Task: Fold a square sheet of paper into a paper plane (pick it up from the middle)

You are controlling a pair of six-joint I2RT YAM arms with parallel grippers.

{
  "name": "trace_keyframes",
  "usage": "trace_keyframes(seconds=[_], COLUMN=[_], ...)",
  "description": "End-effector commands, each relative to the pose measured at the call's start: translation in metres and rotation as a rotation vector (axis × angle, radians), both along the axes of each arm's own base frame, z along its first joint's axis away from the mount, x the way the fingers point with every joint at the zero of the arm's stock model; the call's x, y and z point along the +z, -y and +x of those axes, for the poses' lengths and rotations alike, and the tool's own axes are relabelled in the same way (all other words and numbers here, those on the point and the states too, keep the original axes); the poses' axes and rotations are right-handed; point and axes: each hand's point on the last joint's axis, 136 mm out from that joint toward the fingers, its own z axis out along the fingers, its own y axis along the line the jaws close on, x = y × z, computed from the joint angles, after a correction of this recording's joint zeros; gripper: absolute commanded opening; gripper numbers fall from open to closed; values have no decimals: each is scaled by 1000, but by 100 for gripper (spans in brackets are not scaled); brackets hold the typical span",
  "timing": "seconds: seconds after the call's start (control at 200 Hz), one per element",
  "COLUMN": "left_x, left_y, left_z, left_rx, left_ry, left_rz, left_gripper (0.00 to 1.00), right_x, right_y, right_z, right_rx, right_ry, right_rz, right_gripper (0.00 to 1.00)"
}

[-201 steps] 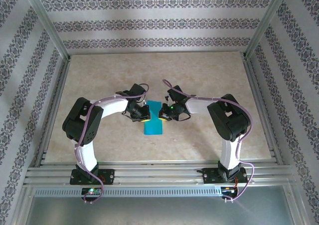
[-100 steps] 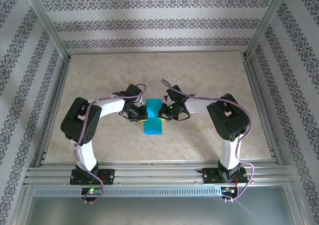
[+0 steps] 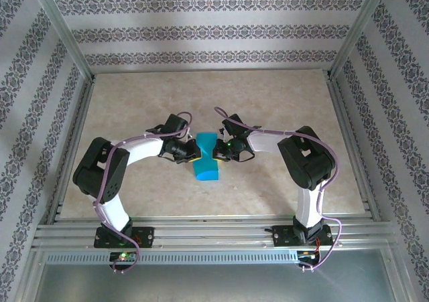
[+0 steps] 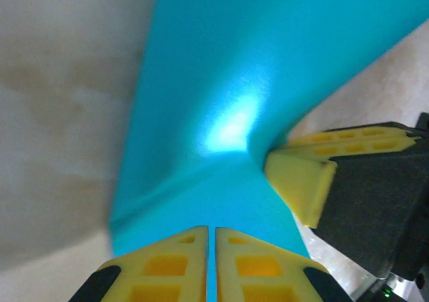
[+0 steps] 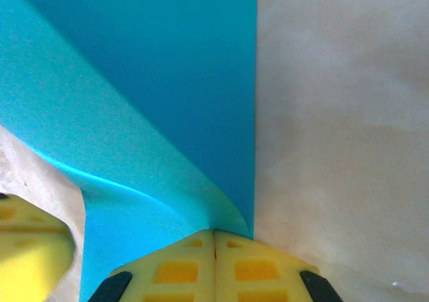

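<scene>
The square sheet of paper (image 3: 207, 165) is teal-blue and reads as a narrow band at the table's middle, pinched in at its waist and bulging at its near end. My left gripper (image 3: 194, 153) is shut on its left edge and my right gripper (image 3: 217, 153) on its right edge. In the left wrist view the paper (image 4: 221, 94) bows upward and runs between the left gripper (image 4: 212, 230); a right fingertip (image 4: 301, 181) presses in from the right. In the right wrist view the right gripper (image 5: 214, 233) clamps a curled edge of the paper (image 5: 147, 94). The paper plane is out of view.
The beige table (image 3: 134, 108) stretches all round the paper. Aluminium frame posts and patterned walls enclose it, with metal rails (image 3: 201, 232) along the near edge where both arm bases are bolted.
The left gripper has risen slightly and the right gripper has stayed still. The paper has narrowed at its middle and bulged up at its near end. The left arm's elbow has swung left and down.
</scene>
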Motion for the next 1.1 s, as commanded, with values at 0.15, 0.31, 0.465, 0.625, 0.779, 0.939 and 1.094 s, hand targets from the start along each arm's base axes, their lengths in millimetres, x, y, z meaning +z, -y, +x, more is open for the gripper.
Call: trace_keyframes(seconds=[0.15, 0.31, 0.465, 0.625, 0.779, 0.939, 1.094], left_x=[-28, -48, -43, -19, 14, 15, -16], left_y=[1, -23, -47, -50, -19, 20, 18], left_z=[-26, -51, -66, -67, -39, -21, -33], left_rx=[17, 0, -30, -37, 12, 15, -6], left_ry=[-81, -123, -113, -52, 48, 58, -16], left_rz=[-2, 111, 223, 216, 45, -56, 37], left_gripper=[12, 12, 12, 12, 12, 12, 11], right_x=[-76, -78, -83, -83, -82, -84, -84], right_y=[71, 77, 87, 88, 89, 90, 90], right_z=[-52, -54, -59, -57, -57, -58, -58], right_rx=[-38, -42, -70, -73, -69, -72, -79], right_ry=[-209, -222, -240, -229, -225, -231, -230], right_rz=[-361, -401, -451, -461, -466, -471, -472], right_gripper=[6, 6, 5, 5, 6, 6, 6])
